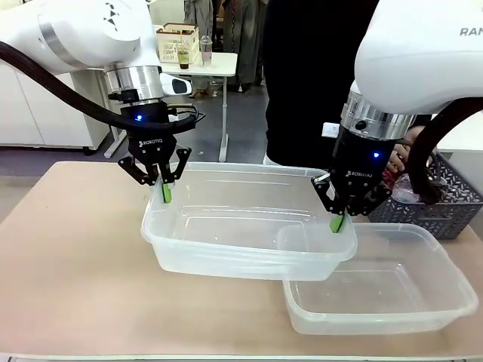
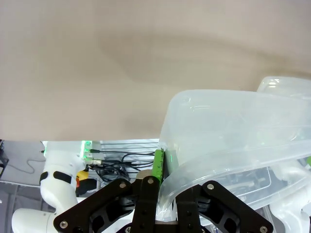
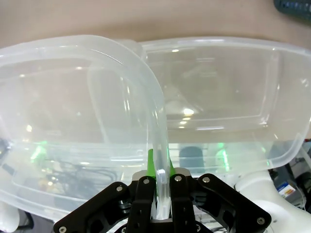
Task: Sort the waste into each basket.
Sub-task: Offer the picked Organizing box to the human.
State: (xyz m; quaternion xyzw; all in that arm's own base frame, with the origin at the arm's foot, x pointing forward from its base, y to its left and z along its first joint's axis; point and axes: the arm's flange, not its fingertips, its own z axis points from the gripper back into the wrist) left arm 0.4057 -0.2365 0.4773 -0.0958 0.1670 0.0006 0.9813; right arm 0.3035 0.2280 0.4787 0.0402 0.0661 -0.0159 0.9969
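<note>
1. Second tub [image 1: 377, 320]: a clear, colourless rectangular tub with a rolled rim. It sits flat on the table [image 1: 75, 286] at the lower right of the front view and is empty. In the right wrist view it occupies the upper right [image 3: 218, 87].

2. Held tub [image 1: 226, 260]: a clear tub of the same type, at the centre of the front view and also empty. Its right end overlaps the left corner of the second tub. The pictures do not show whether the two tubs touch there.

3. Left gripper [image 1: 166, 192]: positioned at the left end of the held tub. In the left wrist view its fingers are pressed together on the tub's wall [image 2: 233, 126]. The gripper [image 2: 164, 165] has one green pad outside the wall and the other finger behind the plastic. The bare table [image 2: 97, 58] fills the upper part of that view.

4. Right gripper [image 1: 337, 222]: positioned at the right end of the held tub. In the right wrist view the gripper [image 3: 160, 170] pinches the rolled rim between its pads. The tub [image 3: 73, 97] extends to the left of the frame.

5. Lattice basket [image 1: 445, 204]: dark grey, at the right edge of the front view beyond the second tub. One corner shows at the upper right of the right wrist view [image 3: 296, 5]. A clear plastic bottle [image 1: 404, 188] lies inside it, partly hidden by the right arm's cable.

6. Person [image 1: 302, 75]: in dark clothing, standing at the far side of the table. One hand [image 1: 398, 157] is just above the lattice basket.
</note>
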